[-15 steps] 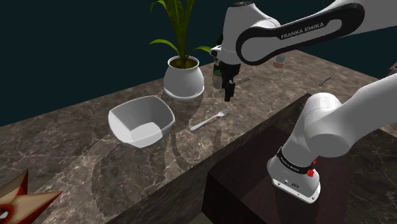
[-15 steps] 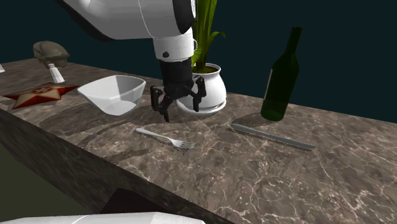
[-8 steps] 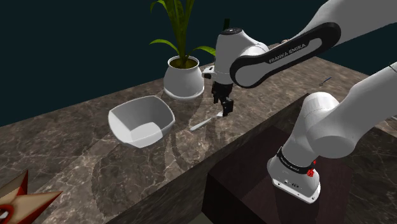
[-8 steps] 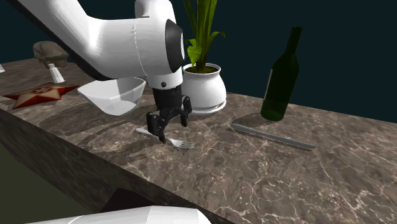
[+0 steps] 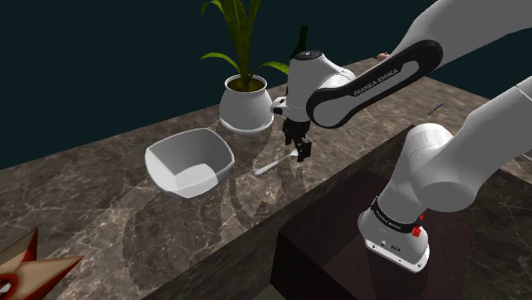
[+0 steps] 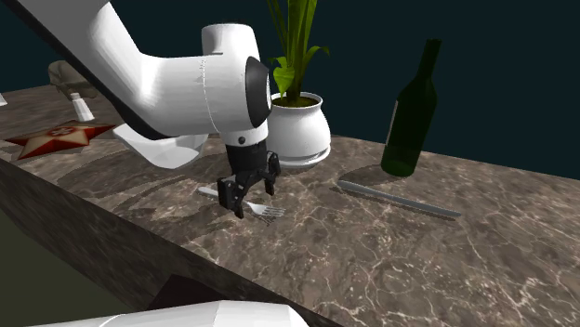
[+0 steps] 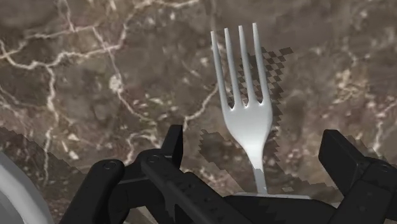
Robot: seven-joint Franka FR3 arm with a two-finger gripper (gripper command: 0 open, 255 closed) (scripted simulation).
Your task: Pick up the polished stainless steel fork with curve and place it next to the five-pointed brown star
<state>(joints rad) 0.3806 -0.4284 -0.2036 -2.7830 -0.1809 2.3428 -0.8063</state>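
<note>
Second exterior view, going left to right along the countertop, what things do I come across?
star → white bowl → gripper → white plant pot → dark green bottle. The fork and the knife overlap these, so they are left out.
</note>
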